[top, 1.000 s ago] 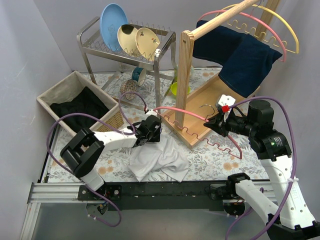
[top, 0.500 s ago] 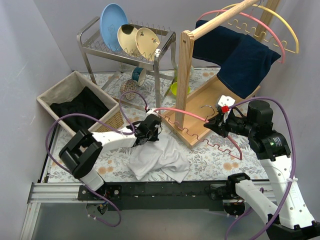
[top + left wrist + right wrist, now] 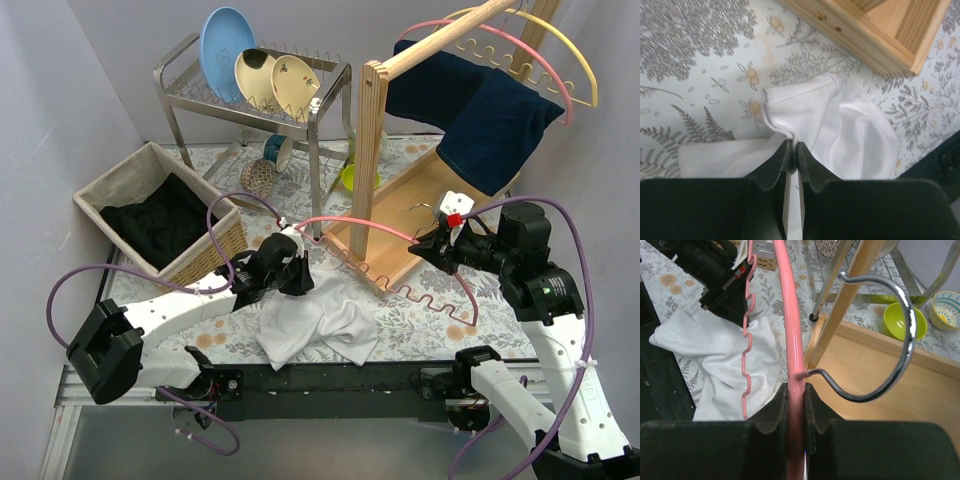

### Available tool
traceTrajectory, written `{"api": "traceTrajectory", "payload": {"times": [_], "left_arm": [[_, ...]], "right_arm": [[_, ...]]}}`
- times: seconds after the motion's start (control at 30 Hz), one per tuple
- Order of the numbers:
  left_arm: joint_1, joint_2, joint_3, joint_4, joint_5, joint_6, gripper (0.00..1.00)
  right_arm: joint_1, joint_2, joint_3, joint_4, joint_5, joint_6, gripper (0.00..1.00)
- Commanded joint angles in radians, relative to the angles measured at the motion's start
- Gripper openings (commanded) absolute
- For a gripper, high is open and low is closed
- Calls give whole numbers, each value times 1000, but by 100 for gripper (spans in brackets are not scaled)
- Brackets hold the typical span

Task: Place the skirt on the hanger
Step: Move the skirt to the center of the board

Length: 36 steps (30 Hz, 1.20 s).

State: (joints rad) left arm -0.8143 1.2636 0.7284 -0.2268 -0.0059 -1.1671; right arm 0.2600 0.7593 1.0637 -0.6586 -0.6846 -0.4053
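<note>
From above, the white skirt [image 3: 320,325] lies crumpled on the flowered table [image 3: 430,325], near the front edge and just left of the wooden rack [image 3: 372,130]. The left claw [image 3: 290,270] sits at the skirt's upper left edge, its jaws drawn narrow on the cloth. To the right, the right claw [image 3: 432,248] holds the pink hanger [image 3: 345,216] by its middle. The hanger reaches leftward across the rack's base, and its far tip comes close above the left claw. Its wavy lower bar hangs over the table beside the skirt's right side. A basket [image 3: 110,180] with dark cloth in it stands well apart at the left.

On the left wrist view, the left claw [image 3: 794,150] is pinched nearly closed on a folded hem of the skirt [image 3: 855,130]. The rest of the cloth spreads out to either side on the table [image 3: 690,60]. A corner of the wooden rack [image 3: 880,40] lies just beyond the skirt.

On the right wrist view, the right claw [image 3: 795,390] is clamped on the hanger [image 3: 789,315] where its metal hook [image 3: 905,330] branches off. The skirt [image 3: 715,355] lies below the wavy bar at the left. A green bowl [image 3: 892,322] shows behind the hook.
</note>
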Motion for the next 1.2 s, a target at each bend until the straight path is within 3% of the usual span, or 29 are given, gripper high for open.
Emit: {"api": "traceTrajectory", "payload": {"times": [0.0, 0.1, 0.2, 0.33, 0.53, 0.73, 0.93, 1.17], "left_arm": [[-86, -92, 26, -19, 156, 31, 0], [-95, -147, 11, -55, 88, -57, 0], [-95, -181, -7, -129, -81, -147, 0], [-83, -204, -70, -152, -155, -253, 0], [-31, -201, -127, -96, -68, -279, 0], [-31, -294, -107, -51, 66, -169, 0], [-34, -440, -63, -112, 119, -100, 0], [-34, -449, -14, -143, 274, -33, 0]], "right_arm": [[-1, 34, -11, 17, 13, -12, 1], [-1, 25, -4, 25, 23, -12, 1], [-2, 11, 39, 19, 26, -10, 1], [-1, 6, 82, -33, -7, -35, 1], [-1, -24, 107, -101, -50, -64, 1], [-4, -28, 36, -18, 149, -52, 1], [-4, -14, -2, 4, 140, -59, 1], [4, 27, -37, 37, 85, -67, 1]]}}
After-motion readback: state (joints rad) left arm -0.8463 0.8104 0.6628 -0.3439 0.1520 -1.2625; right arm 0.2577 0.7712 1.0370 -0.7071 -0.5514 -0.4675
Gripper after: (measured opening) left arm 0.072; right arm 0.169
